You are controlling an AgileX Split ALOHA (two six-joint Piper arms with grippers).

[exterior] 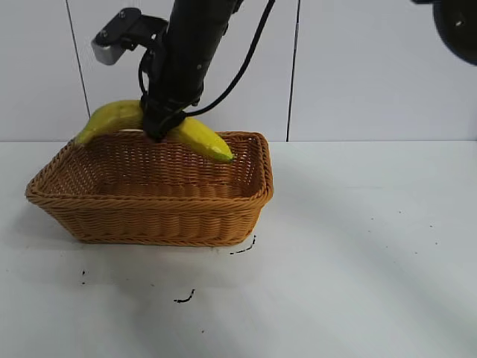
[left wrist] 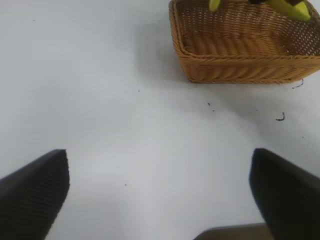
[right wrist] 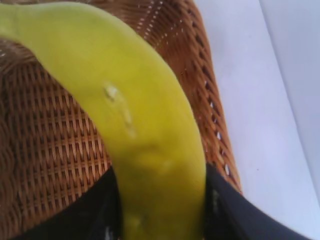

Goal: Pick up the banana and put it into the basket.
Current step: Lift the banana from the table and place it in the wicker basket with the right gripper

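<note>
The pickup is done: the right gripper (exterior: 160, 128) is clamping the banana (exterior: 201, 138) around its middle and holding it in the air over the basket (exterior: 149, 216), above the far rim. The banana's ends are drooping to either side, clear of the weave. What is left, as I judge it, is lowering and letting go. The left gripper (left wrist: 160, 195) is hanging spread wide and empty, well away from the basket.
</note>
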